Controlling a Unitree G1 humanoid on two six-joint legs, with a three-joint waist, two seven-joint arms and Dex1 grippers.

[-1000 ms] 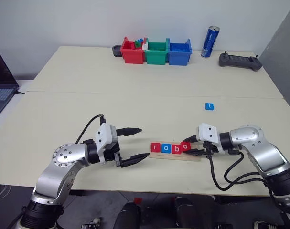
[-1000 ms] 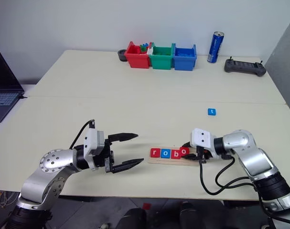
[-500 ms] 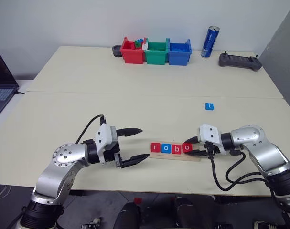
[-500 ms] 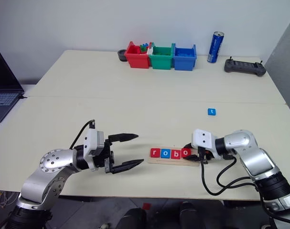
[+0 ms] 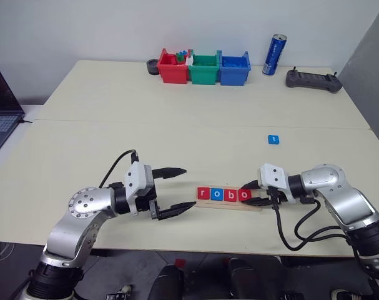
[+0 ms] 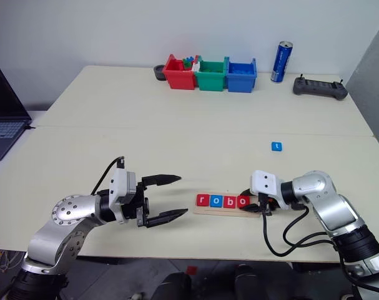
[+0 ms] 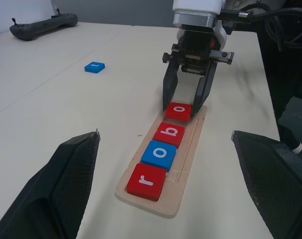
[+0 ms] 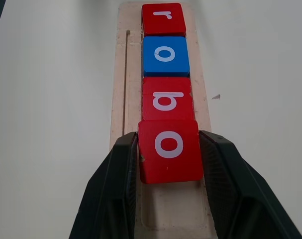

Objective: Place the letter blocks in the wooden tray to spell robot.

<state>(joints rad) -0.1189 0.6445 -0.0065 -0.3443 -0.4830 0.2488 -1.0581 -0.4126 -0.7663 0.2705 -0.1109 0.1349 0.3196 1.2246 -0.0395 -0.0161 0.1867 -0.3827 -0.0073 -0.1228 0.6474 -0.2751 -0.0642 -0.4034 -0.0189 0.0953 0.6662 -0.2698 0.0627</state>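
The wooden tray (image 5: 257,205) lies near the table's front edge. Red r (image 5: 204,193), blue o (image 5: 217,194) and red b (image 5: 230,194) sit side by side in it. My right gripper (image 5: 245,194) is shut on a second red o block (image 8: 169,149), which lies level in the fourth place against the b, one finger on each side. The blue t block (image 5: 273,139) lies alone on the table, farther back and to the right. My left gripper (image 5: 189,187) hovers open just left of the tray, holding nothing.
Red (image 5: 173,67), green (image 5: 205,69) and blue (image 5: 234,69) bins stand at the back, with a blue can (image 5: 275,55) and a black controller (image 5: 313,80) to their right. A laptop (image 5: 0,106) sits at the far left edge.
The red o block in my right gripper has sunk from a slightly raised, tilted pose to lie in line with the other three in the tray. The left arm has not moved.
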